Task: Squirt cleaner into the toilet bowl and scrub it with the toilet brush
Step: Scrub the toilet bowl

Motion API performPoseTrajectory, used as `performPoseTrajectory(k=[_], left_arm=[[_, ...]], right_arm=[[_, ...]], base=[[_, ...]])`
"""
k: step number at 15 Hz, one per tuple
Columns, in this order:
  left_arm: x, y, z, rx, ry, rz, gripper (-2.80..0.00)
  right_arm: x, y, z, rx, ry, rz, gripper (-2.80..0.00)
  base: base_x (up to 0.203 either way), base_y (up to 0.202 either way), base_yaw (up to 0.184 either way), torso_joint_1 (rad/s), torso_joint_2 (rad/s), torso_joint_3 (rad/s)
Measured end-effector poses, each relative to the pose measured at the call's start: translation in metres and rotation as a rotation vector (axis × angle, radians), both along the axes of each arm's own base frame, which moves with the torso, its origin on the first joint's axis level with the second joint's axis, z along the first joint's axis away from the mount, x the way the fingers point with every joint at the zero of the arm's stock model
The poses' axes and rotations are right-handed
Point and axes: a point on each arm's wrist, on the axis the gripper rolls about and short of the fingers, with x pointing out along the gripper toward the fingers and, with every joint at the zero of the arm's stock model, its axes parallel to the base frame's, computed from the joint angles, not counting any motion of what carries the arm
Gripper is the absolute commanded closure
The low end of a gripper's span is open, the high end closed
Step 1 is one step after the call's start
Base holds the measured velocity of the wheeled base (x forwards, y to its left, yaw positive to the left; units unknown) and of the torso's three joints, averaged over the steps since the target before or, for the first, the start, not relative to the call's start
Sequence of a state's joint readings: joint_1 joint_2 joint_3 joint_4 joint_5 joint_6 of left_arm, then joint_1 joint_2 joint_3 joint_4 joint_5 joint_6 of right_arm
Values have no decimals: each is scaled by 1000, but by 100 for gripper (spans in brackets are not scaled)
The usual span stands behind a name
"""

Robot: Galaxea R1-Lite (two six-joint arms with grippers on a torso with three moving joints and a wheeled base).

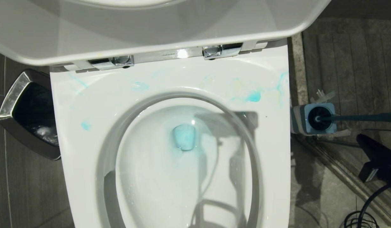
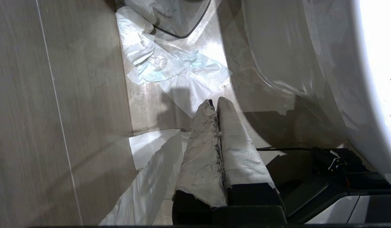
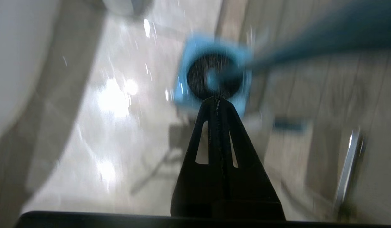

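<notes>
Head view: toilet brush (image 1: 356, 118) sits head-down in its square blue-grey holder (image 1: 312, 119) on the floor just right of the toilet bowl (image 1: 277, 158). Handle leans away from the bowl, long axis running from the holder toward the right edge of the picture, tip out of view. Cleaner (image 1: 254, 96) shows as turquoise smears on the rear rim; pale blue tint at the drain.

Right gripper (image 3: 218, 98): fingers pressed together, holding nothing, tips aimed at the holder's dark opening, apart from the handle. Arm dark at the right edge, beside the brush.

Left gripper (image 2: 214, 103): wrapped fingers closed, empty, low beside the bowl's outer wall, over crumpled paper (image 2: 170, 66) on the floor.
</notes>
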State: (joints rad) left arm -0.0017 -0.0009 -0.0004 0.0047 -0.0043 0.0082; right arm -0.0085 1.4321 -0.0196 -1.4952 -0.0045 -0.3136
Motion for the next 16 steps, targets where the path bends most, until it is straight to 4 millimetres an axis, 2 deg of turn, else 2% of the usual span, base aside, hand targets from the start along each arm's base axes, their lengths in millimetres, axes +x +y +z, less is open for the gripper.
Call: performPoseTrajectory(k=[1,2,7,10,13,16], left_arm=[[0,0,0,-1,0,0,0],[0,0,0,-1,0,0,0],[0,0,0,-1,0,0,0],[0,0,0,-1,0,0,0],[0,0,0,-1,0,0,0],[0,0,0,-1,0,0,0]], right_arm=[[-2,-1,-4,2,36,-43,0],[-3,-2,-6,2,56,-84,-280],[-4,-11,-3,1,36,-150,-280],[4,-18,5,27,-26,-184,-280],[21,-21,17,50,-90,-183,-280],[45,-23,33,93,-167,-143,-280]], base=[[0,0,0,0,0,0],[0,0,0,0,0,0],[0,0,0,0,0,0],[0,0,0,0,0,0],[0,0,0,0,0,0],[0,0,0,0,0,0]])
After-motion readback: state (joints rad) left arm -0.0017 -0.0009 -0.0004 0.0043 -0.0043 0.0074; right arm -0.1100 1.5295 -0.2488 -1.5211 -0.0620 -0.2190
